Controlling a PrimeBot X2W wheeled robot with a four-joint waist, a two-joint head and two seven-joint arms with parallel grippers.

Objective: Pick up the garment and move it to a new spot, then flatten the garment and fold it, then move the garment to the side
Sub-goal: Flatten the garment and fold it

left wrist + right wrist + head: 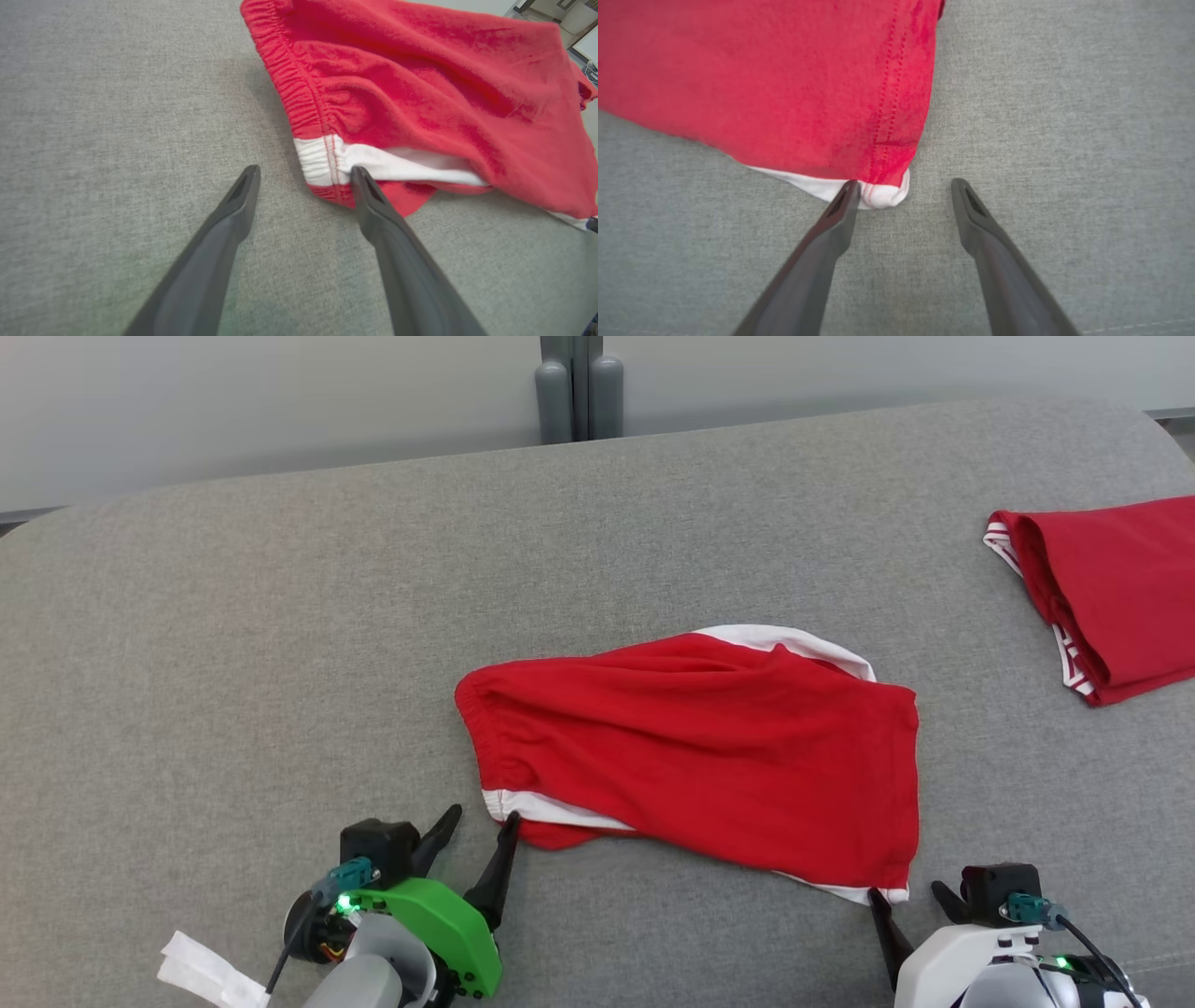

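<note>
Head view showed the red fabric shorts with white side stripes [709,756] lying rumpled at the centre of the grey cloth-covered counter [233,644]. At seven o'clock sat the left pincer [485,814], released, jaws spread, one fingertip touching the white waistband corner. At five o'clock the right pincer [905,890] was also released, one fingertip against the white hem corner. A folded red garment [1120,588] lay well apart at two o'clock.

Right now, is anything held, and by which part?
Nothing held. Left gripper and right gripper have open jaws, each at a near corner of the red shorts.
</note>
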